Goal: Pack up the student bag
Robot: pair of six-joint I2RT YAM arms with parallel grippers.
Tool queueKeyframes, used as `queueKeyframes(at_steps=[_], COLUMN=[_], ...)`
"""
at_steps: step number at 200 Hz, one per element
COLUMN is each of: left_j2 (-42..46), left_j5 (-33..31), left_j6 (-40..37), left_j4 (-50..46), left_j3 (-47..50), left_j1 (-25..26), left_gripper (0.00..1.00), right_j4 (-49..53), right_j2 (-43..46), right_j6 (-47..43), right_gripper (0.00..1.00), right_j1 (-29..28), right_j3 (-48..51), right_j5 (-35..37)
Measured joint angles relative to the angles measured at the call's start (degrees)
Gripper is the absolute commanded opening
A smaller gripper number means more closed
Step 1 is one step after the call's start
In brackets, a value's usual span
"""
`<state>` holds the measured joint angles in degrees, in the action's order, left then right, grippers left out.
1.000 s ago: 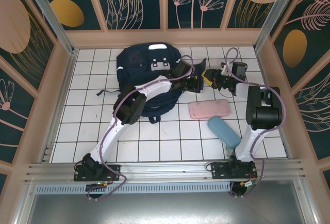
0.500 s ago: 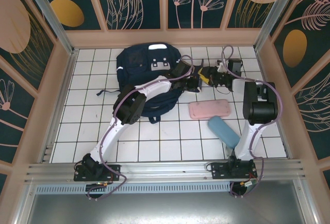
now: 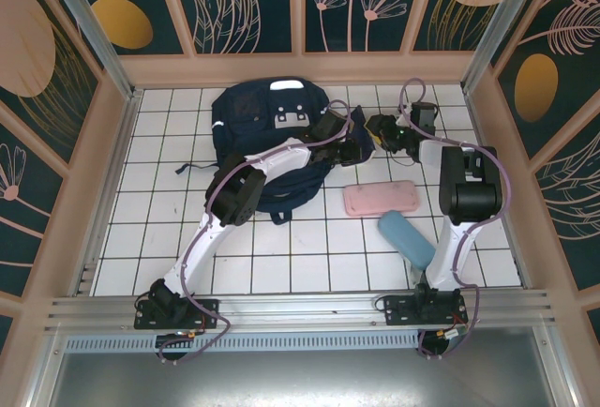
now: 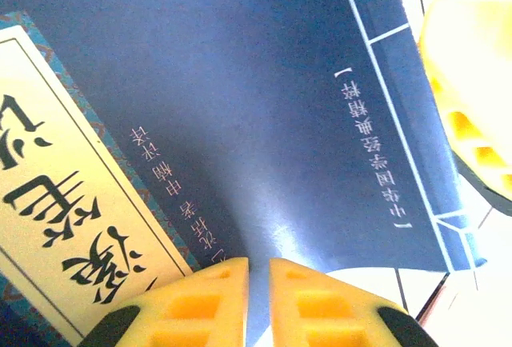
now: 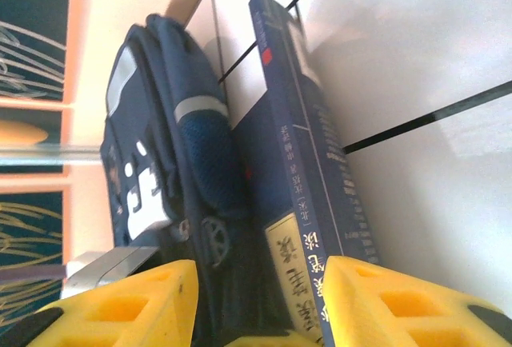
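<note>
The student bag [image 3: 267, 121], a dark navy backpack with white patches, lies at the back of the tiled floor. In the right wrist view the student bag [image 5: 152, 163] appears side-on. A navy booklet [image 4: 264, 107] with a yellow label stands on edge against the bag's right side. My left gripper [image 3: 354, 151] is almost shut in front of the booklet's cover, its yellow fingertips [image 4: 216, 299] nearly touching. My right gripper [image 3: 380, 128] faces it from the right, open. Its jaws stand wide apart before the booklet [image 5: 300, 171] and the bag. One of its fingers [image 4: 472, 83] shows beside the booklet.
A pink flat case [image 3: 382, 199] and a light blue pouch [image 3: 407, 239] lie on the white tiles right of centre. Wooden walls [image 3: 300, 69] close in the back and sides. Open floor lies to the left of the bag.
My right gripper has moved left and back, closer to the bag and the booklet, and its arm has folded in. The left arm has stayed put.
</note>
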<state>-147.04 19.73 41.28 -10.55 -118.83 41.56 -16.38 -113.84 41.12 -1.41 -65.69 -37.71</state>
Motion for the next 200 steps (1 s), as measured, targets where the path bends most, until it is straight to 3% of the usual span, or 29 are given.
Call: queueKeyframes(at_steps=[52,117,149,200], left_j2=[0.0,0.11,0.52,2.27], left_j5=[0.68,0.87,0.85,1.09], left_j6=[0.0,0.22,0.15,-2.49], left_j4=[0.37,0.57,1.42,0.44], left_j3=[0.24,0.5,1.33,2.6], left_j1=[-0.04,-0.22,-0.22,-0.22], left_gripper=[0.16,0.16,0.16,0.36], right_j4=[-2.91,0.81,8.74,26.77], right_j2=[2.95,4.15,4.15,4.0], right_j6=[4.46,5.73,3.72,-5.4], right_gripper=[0.54,0.6,0.58,0.54], right_j1=[-0.17,-0.63,-0.96,-3.98], right_j3=[4.61,3.69,1.31,-2.05], right_j5=[6.38,6.91,9.31,17.9])
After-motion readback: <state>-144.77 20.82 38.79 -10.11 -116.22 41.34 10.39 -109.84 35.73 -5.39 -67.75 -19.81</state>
